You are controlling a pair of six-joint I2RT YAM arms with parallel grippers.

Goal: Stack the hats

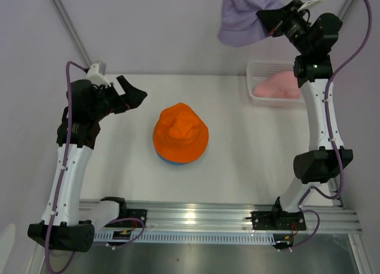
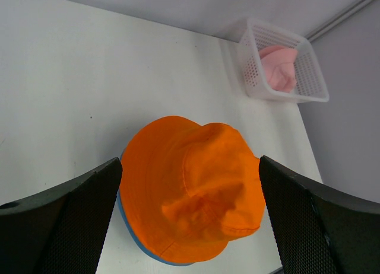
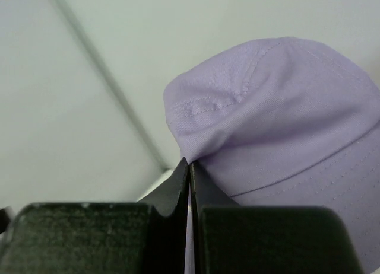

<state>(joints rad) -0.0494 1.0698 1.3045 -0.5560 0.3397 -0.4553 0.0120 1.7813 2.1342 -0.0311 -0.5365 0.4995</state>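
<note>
Overhead: shows right gripper (image 1: 265, 23) at 1 o'clock, clamped on lavender hat (image 1: 242, 19) hanging at its 9; left gripper (image 1: 134, 94) gaping wide, empty, at 9 o'clock of orange hat (image 1: 180, 133) stacked on blue hat (image 1: 171, 162); pink hat (image 1: 278, 86) in basket (image 1: 254, 69). Left wrist: looks between spread fingers (image 2: 71, 220) onto orange hat (image 2: 193, 191). Right wrist: shows jaws pinching lavender hat (image 3: 279, 126), crown toward 2 o'clock.

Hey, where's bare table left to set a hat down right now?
Bare table between the orange hat and the white basket, and left of the orange hat toward the left arm. Crowded: back right corner, basket holding the pink hat.
</note>
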